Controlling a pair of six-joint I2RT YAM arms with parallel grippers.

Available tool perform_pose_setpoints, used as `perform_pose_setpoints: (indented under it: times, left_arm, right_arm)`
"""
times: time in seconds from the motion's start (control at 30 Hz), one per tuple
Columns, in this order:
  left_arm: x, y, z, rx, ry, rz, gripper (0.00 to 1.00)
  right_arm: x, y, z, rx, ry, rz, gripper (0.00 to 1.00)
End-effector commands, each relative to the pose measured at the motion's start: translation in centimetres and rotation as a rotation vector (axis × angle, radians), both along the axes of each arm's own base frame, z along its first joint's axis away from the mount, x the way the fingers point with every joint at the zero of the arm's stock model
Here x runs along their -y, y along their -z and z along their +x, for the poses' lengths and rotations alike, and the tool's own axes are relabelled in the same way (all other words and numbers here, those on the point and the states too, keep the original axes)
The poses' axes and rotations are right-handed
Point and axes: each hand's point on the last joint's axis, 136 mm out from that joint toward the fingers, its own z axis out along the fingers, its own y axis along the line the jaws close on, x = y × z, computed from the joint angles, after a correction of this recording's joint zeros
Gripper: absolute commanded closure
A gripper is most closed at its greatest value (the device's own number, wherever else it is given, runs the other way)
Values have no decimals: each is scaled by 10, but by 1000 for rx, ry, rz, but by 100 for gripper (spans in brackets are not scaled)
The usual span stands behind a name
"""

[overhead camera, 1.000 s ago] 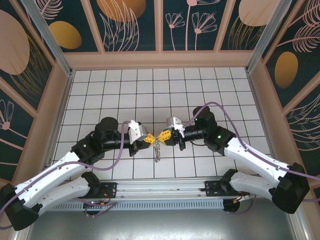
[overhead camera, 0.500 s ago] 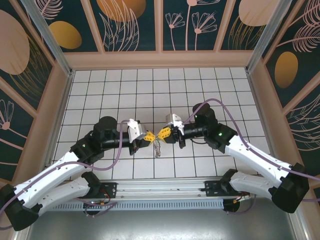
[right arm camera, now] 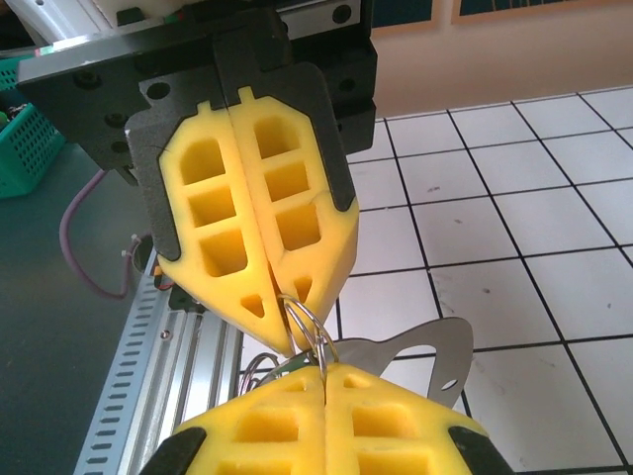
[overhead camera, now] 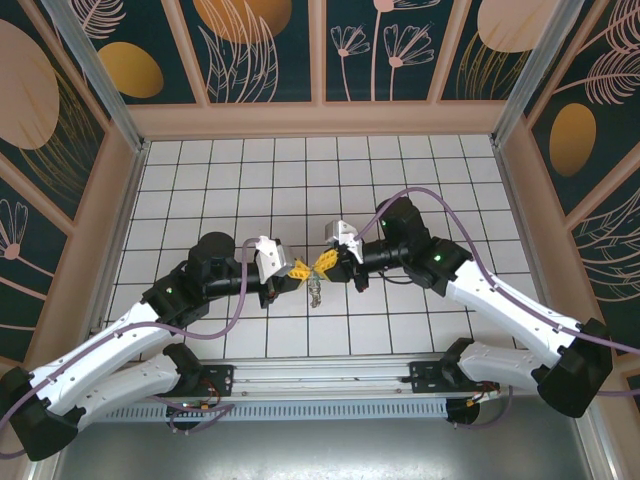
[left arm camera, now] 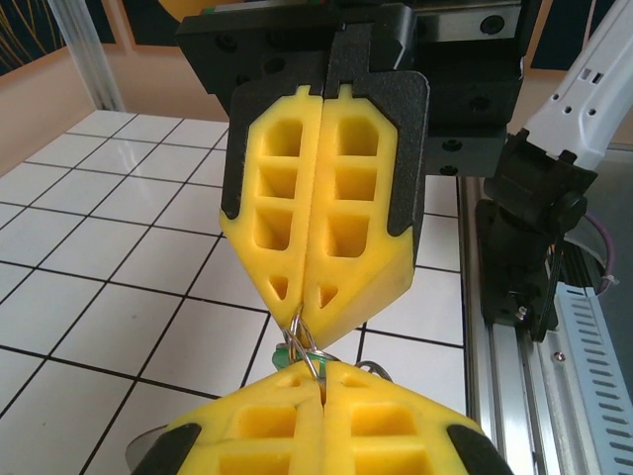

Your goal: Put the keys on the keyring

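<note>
At the centre of the white tiled bench (overhead camera: 200, 180), left end effector (overhead camera: 298, 270) and right end effector (overhead camera: 322, 266) meet tip to tip. Both are clenched on the silvery wire loop of the metal keyring (overhead camera: 316, 292), which hangs toward 6 o'clock. The tiny green-headed metal key (left arm camera: 286, 352) sits just beside the loop. Threading appears in hand; next, the key needs easing along the coil.

A white tiled table (overhead camera: 200, 180) lay between teal walls (overhead camera: 270, 60) painted with flowers. A slotted metal rail (overhead camera: 330, 408) ran along its near edge. A green basket (right arm camera: 20, 148) sat off the table.
</note>
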Motion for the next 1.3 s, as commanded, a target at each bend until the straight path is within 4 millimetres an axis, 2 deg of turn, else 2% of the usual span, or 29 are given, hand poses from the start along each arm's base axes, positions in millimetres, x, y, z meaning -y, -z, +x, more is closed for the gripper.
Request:
perform_pose_setpoints:
  times: [0.0,0.63,0.93,1.27]
  left_arm:
    - [6,-12,-6,34,48,-28,100]
    - [6,-11,-7,29,54,-26,100]
    - [6,-11,-7,29,52,-25,100]
    - [5,-13,-8,37,53,-33,100]
  right_arm:
    - [-9,-32,-2,77,-21,73,100]
    - [2,-43,-12,78,-46,121,100]
    - [1,-26,6,80,35,43,100]
    - [5,-33,6,77,40,69,100]
